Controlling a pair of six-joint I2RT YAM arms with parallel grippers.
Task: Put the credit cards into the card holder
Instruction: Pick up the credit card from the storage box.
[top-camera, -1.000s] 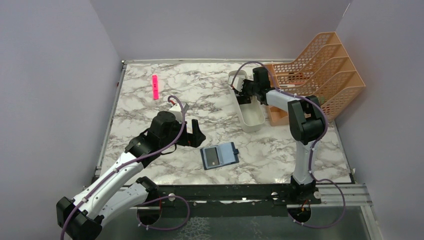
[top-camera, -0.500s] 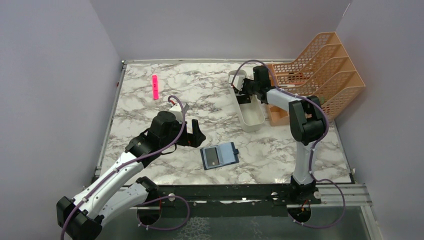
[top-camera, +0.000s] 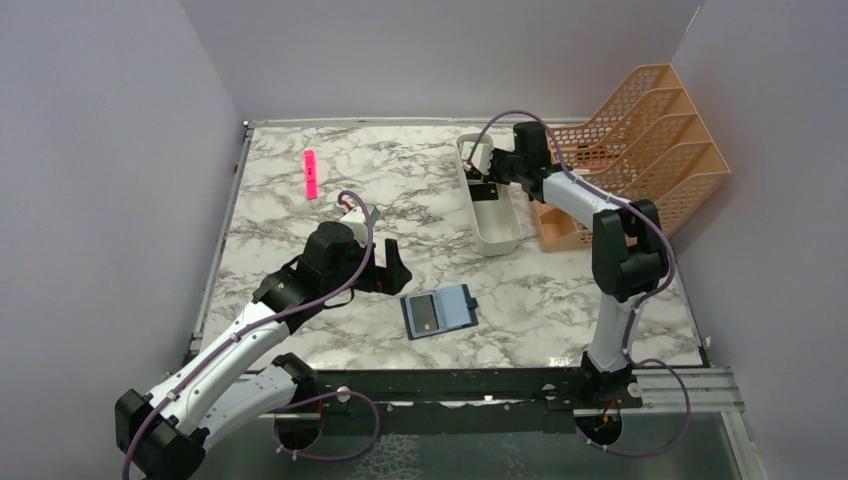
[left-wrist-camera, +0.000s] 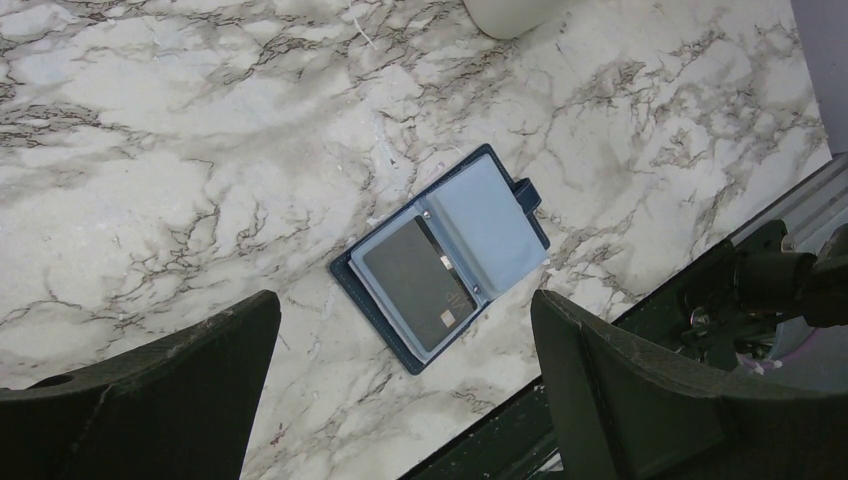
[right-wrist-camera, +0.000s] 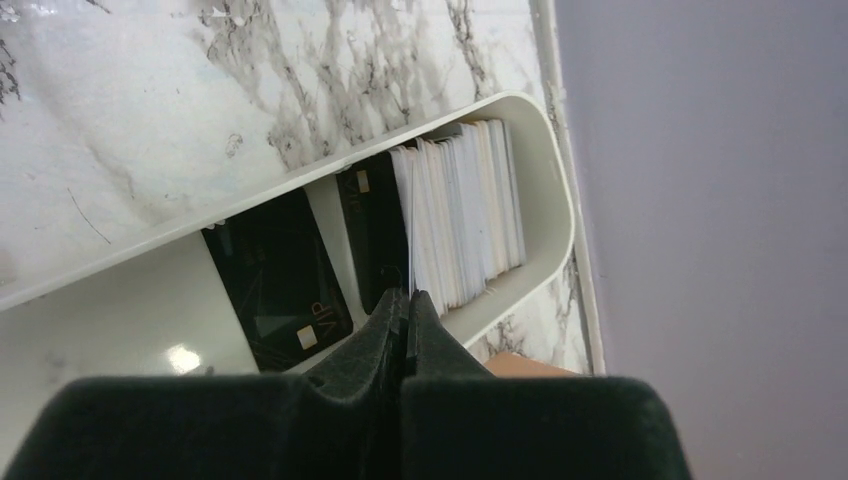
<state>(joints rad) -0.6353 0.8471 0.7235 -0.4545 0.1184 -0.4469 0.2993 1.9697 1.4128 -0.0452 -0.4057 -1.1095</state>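
The right gripper, tips pressed together with a thin card edge-on between them, hangs low-centre in its wrist view over the credit cards standing in the white tray, probably lifting it out, while the left gripper, spread wide, hovers framing the open card holder mid-frame.

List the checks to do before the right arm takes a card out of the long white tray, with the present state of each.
1. Dark navy folding card holder lies open: ok.
2. Its pale blue sleeve beside the grey card is empty: ok.
3. Left gripper open, clear of the holder: ok.
4. Right gripper tips over the long white oval tray: ok.
5. Right gripper has a card pinched: ok; its fingers are shut on a thin card seen edge-on.
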